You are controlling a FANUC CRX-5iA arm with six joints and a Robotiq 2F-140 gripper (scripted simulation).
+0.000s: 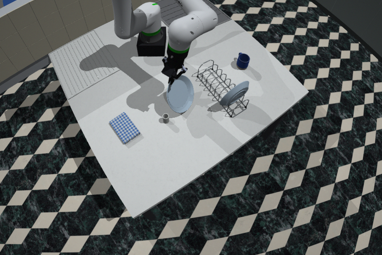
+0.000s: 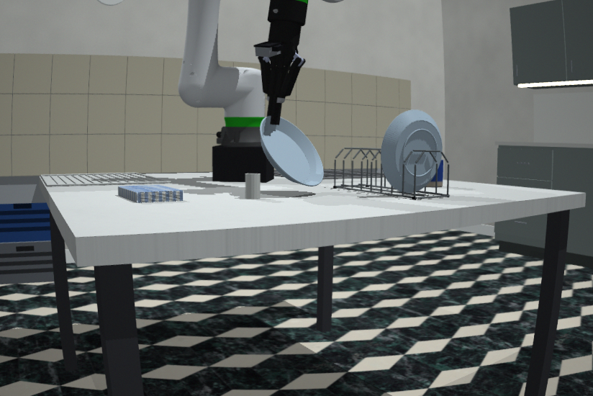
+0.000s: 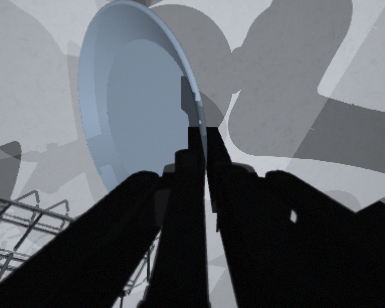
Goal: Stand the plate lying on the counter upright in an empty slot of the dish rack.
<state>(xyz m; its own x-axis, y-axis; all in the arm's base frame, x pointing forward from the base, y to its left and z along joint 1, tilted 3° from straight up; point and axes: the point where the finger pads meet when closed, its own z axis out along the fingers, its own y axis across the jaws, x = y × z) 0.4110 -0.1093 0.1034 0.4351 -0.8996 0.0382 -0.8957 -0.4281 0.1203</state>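
My gripper is shut on the rim of a light blue plate. The plate hangs steeply tilted from the fingertips, hollow side up. Its lower edge appears just above the counter, with a shadow below; the exact gap is hard to tell. The wire dish rack stands to the right of the held plate, apparently level. The other plate stands upright in a slot near the rack's front end. Several slots behind it are empty.
A dark blue mug stands beyond the rack. A small grey cup stands close to the held plate. A checked cloth lies farther left. The robot's black base is behind.
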